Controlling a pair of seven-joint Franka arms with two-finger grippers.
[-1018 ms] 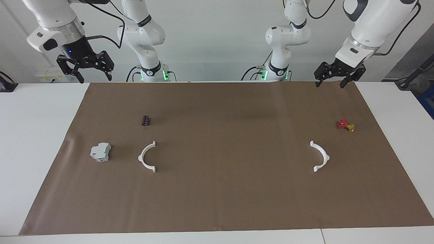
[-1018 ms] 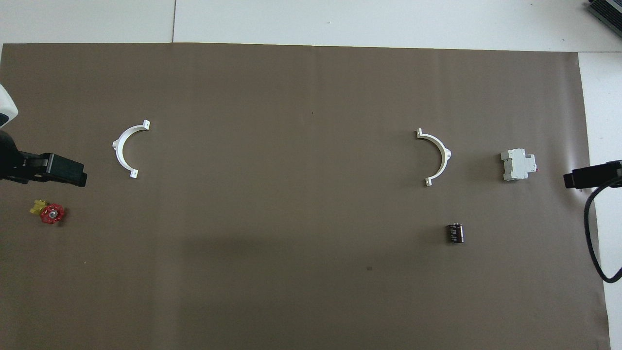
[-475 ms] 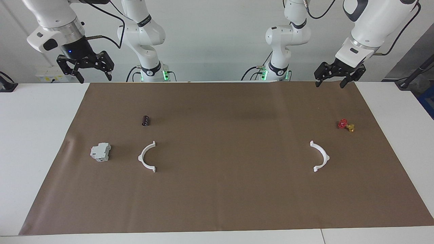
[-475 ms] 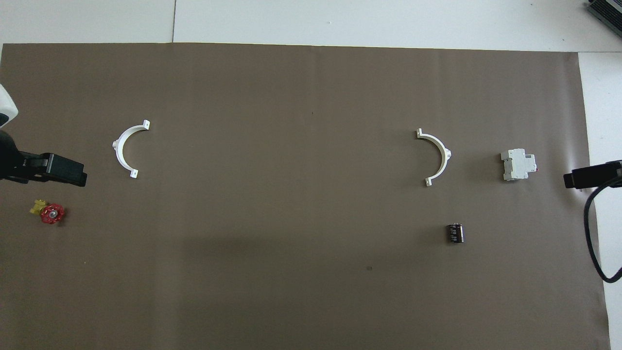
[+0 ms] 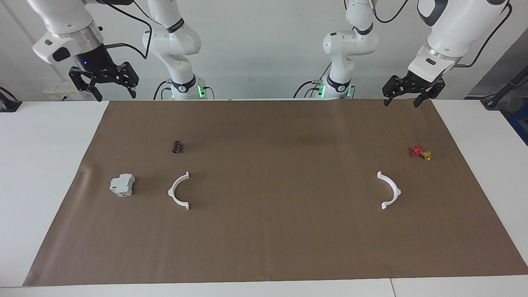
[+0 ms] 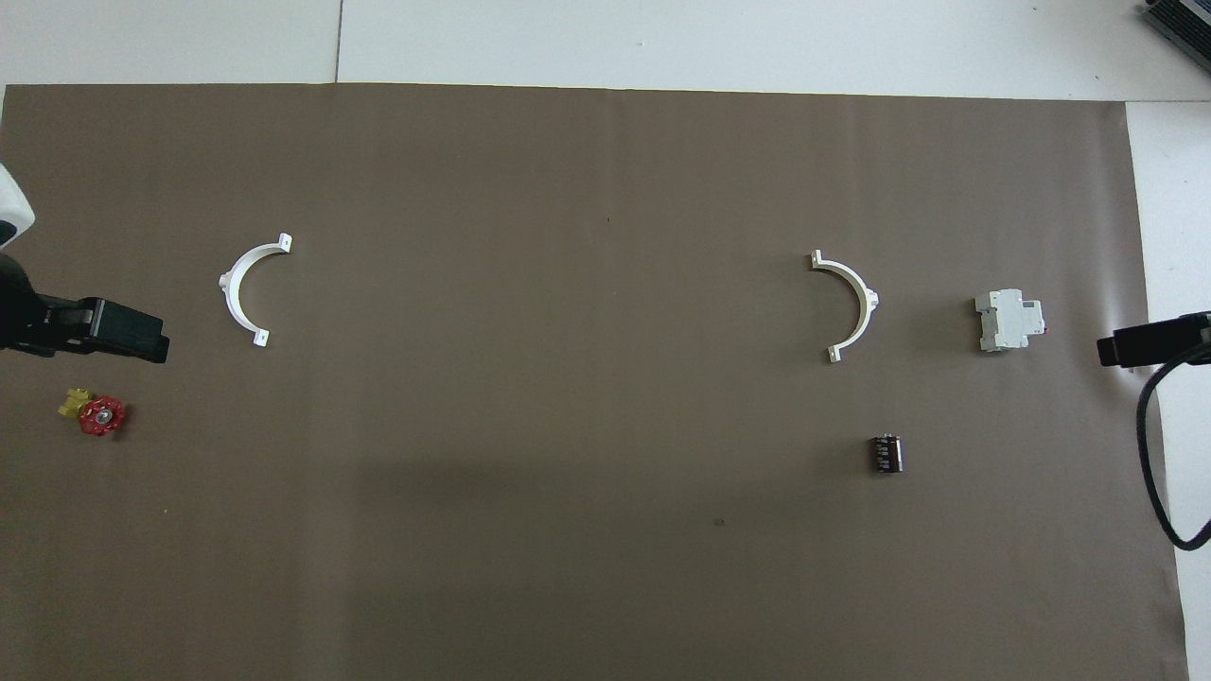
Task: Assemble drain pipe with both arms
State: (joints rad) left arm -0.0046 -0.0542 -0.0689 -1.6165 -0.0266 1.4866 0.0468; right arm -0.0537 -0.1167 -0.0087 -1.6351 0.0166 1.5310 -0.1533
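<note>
Facing view: left gripper (image 5: pixel 406 99) and right gripper (image 5: pixel 111 92) hang open, empty, over the table's (image 5: pixel 41 165) robot-side edge. Brown mat (image 5: pixel 272 247) carries two half-rings (image 5: pixel 180 191) (image 5: pixel 390 190), well apart.

Both arms are chunky glossy white Frankas with dark bands at the joints. The right arm (image 5: pixel 66 29) has a silver metal collar above a black wrist with a tiny blue LED, and a black cable looping off it. The left arm (image 5: pixel 453 33) has a dark grey panel and black cabling too. Each end effector is black, skeletal linkage style: right end effector (image 5: pixel 110 94), left end effector (image 5: pixel 402 101). Bases glow green.
</note>
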